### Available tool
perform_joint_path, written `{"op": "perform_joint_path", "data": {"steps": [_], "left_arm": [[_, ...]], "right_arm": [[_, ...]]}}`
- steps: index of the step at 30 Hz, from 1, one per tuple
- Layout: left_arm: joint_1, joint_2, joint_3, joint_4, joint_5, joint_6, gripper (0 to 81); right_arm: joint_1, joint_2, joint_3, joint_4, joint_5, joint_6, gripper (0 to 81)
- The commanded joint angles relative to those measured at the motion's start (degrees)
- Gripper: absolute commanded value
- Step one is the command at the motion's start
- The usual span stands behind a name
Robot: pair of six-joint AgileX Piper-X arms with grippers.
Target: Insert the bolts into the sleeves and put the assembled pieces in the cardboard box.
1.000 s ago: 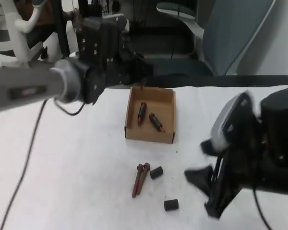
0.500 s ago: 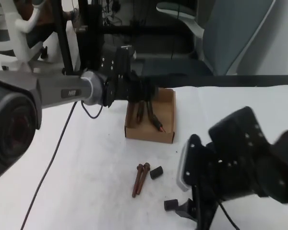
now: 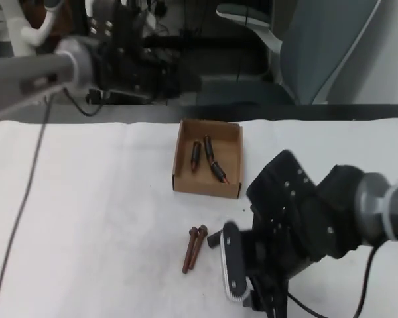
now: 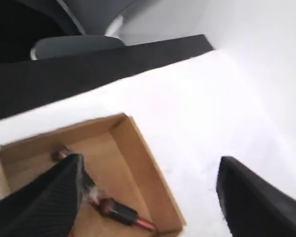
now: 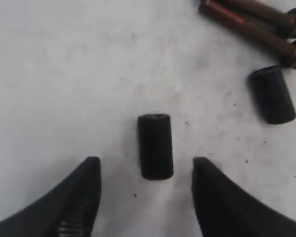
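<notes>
Two brown bolts [image 3: 194, 248] lie side by side on the white bench, with a black sleeve [image 3: 215, 238] just beside them. In the right wrist view a second black sleeve [image 5: 155, 146] lies between the fingers of my open right gripper [image 5: 145, 165], without touching them. The first sleeve [image 5: 272, 95] and the bolts [image 5: 256, 23] lie farther off. The cardboard box [image 3: 233, 156] holds three assembled pieces [image 3: 196, 154]. My left gripper [image 4: 150, 163] is open, raised behind the box [image 4: 138, 148], with assembled pieces [image 4: 121, 215] showing below it.
The right arm [image 3: 298, 225] hangs low over the front of the bench, right of the bolts. The left arm [image 3: 46, 69] stretches across the back left. A black strip [image 3: 305, 111] marks the bench's far edge, and a chair stands beyond it.
The left arm has drawn back and up from over the box, which now holds three pieces. The right arm has swung left and down over the front sleeve.
</notes>
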Motion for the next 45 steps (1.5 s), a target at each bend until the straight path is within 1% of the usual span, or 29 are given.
{"op": "perform_joint_path", "data": {"steps": [1,5,8,10,11,13,14,15,16,18,21,22,26,28,31,32,33,34,36,38,41,45], "left_arm": [[1.3,-1.4,-0.6,6.6,9.3,2.1,70.0],[2.5,-1.5,-0.6,17.7,9.7,11.3,70.0],[2.7,-1.5,-0.6,27.2,7.6,20.3,70.0],[2.7,-1.5,-0.6,32.5,4.8,24.4,70.0],[2.7,-1.5,-0.6,34.9,3.7,26.8,70.0],[2.7,-1.5,-0.6,37.4,3.6,28.5,70.0],[2.7,-1.5,-0.6,38.8,4.0,29.1,70.0],[2.7,-1.5,-0.6,39.8,4.0,29.3,70.0],[2.7,-1.5,-0.6,40.9,4.1,29.3,70.0],[2.4,-1.5,-0.6,43.1,4.4,30.1,70.0],[1.6,-1.5,-0.6,48.9,4.4,33.8,70.0],[1.4,-1.5,-0.6,50.4,4.4,34.9,70.0],[-0.4,-2.2,2.2,53.0,6.0,35.1,70.0],[-2.4,-2.4,4.6,53.0,6.6,34.1,66.5],[-5.7,-2.5,7.0,52.0,5.2,33.6,60.9],[-6.5,-2.5,7.7,51.2,3.1,32.7,59.2],[-8.8,-2.5,8.5,49.2,-3.9,29.7,55.7],[-9.6,-2.5,8.7,48.2,-7.0,28.6,55.6],[-12.8,-2.5,9.1,42.8,-19.1,24.0,55.6],[-14.2,-2.5,9.1,39.4,-23.6,20.9,55.6],[-15.7,-2.5,9.1,34.8,-27.3,17.3,55.6],[-16.5,-2.5,9.1,30.7,-32.4,14.6,55.6]], "right_arm": [[0.1,2.2,-0.6,0.3,2.1,-3.6,49.1],[1.0,4.6,-1.3,0.5,2.1,-3.7,49.1],[2.1,5.5,-2.0,0.1,2.1,-3.7,49.1],[2.7,5.7,-2.4,-0.4,2.1,-3.7,48.2],[2.9,5.6,-2.7,-0.4,2.1,-3.7,43.7],[3.3,5.6,-2.8,-0.2,2.4,-3.7,25.6],[3.3,5.6,-2.8,-0.1,2.7,-3.7,11.2],[3.4,5.6,-2.8,0.2,3.4,-3.7,0.4],[3.4,5.6,-2.8,0.6,4.0,-3.7,0.0],[3.4,5.6,-2.8,1.5,7.3,-2.2,0.6],[3.3,4.8,-2.8,1.5,13.4,4.1,0.6],[3.0,4.2,-2.8,1.5,14.1,6.0,0.6],[0.6,-0.7,-2.4,0.8,13.9,22.7,0.6],[-1.3,-4.4,-1.0,-0.5,12.3,28.4,0.6],[-3.6,-8.7,1.1,-2.4,8.7,32.5,0.6],[-4.2,-10.3,2.3,-2.9,7.8,33.6,0.6],[-5.1,-13.3,4.4,-3.5,7.5,35.3,0.6],[-5.5,-14.8,5.4,-3.4,7.5,35.3,0.6],[-5.9,-20.0,8.6,-3.4,7.5,36.5,0.6],[-5.8,-22.4,10.4,-2.9,7.5,37.1,0.6],[-5.8,-26.8,12.8,-0.8,7.5,37.5,0.6],[-5.8,-30.7,15.0,0.3,7.5,37.5,0.6]]}}
